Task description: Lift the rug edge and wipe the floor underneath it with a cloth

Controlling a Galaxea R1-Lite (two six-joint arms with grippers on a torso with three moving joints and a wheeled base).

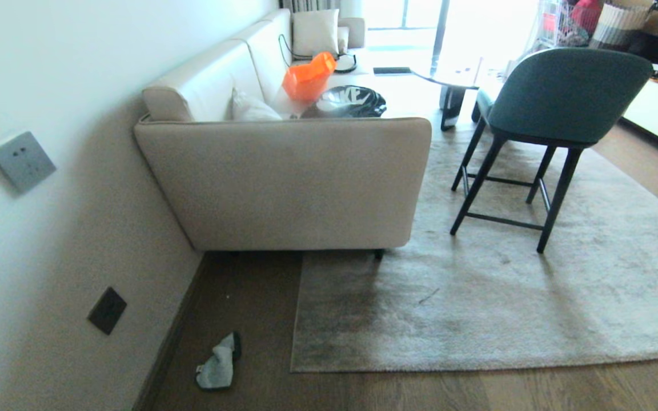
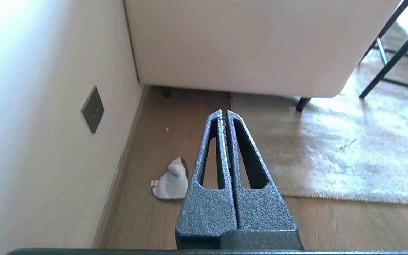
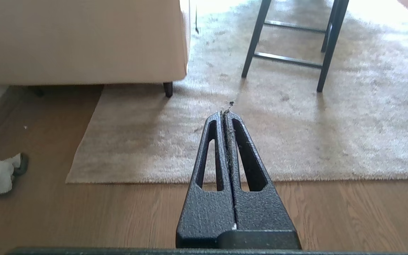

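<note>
Cloth (image 1: 219,362) lay crumpled on the floor (image 1: 420,391), left of the rug edge (image 1: 293,319) and near the wall. Rug corner lay flat, nothing lifted yet. Left gripper (image 2: 224,114) and right gripper (image 3: 226,114) hung above the floor, fingers pressed together, holding nothing. Best approach, I judged: left takes the cloth, right pinches the rug corner.

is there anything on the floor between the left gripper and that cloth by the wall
Nothing visible. The shut left gripper hangs above bare floor, and the cloth lies crumpled in the open near the wall, apart from the rug edge.
</note>
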